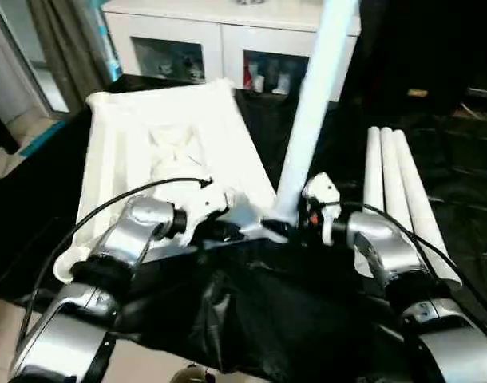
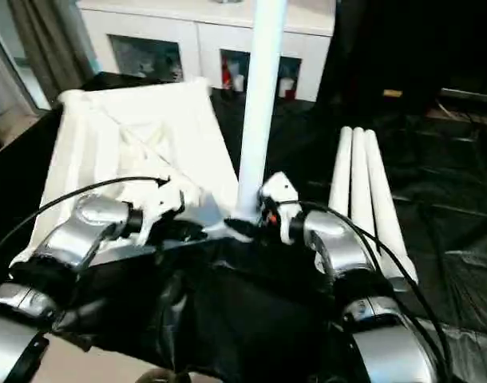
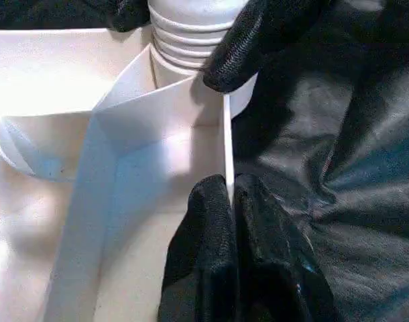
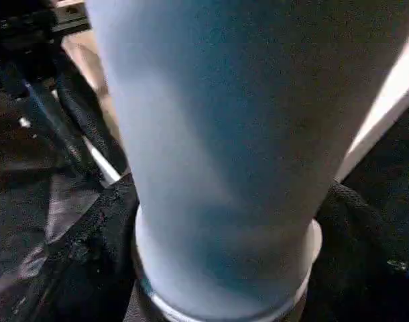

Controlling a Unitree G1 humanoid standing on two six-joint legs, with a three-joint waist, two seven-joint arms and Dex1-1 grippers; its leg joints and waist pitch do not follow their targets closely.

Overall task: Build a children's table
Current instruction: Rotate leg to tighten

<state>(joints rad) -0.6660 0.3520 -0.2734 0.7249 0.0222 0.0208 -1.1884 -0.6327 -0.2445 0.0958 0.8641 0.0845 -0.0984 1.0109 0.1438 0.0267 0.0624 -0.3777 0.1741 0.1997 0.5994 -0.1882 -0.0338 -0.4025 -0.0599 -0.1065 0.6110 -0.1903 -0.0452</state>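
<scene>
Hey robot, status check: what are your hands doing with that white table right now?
Left hand shut on tabletop rim. Right hand closed around upright leg, threaded end at the corner socket. Three spare legs lying to the right. Nothing in the way.

One white plastic rectangular tabletop (image 1: 160, 152) lies upside down on the black sheet (image 1: 267, 319). Four long white tapered tubular legs are in sight: one upright leg (image 1: 311, 112) stands at the tabletop's near corner, and three loose legs (image 1: 399, 199) lie side by side to the right. One white cabinet with glass-fronted shelves (image 1: 227, 40) stands behind. Two silver forearms (image 1: 140, 231) reach in.
</scene>
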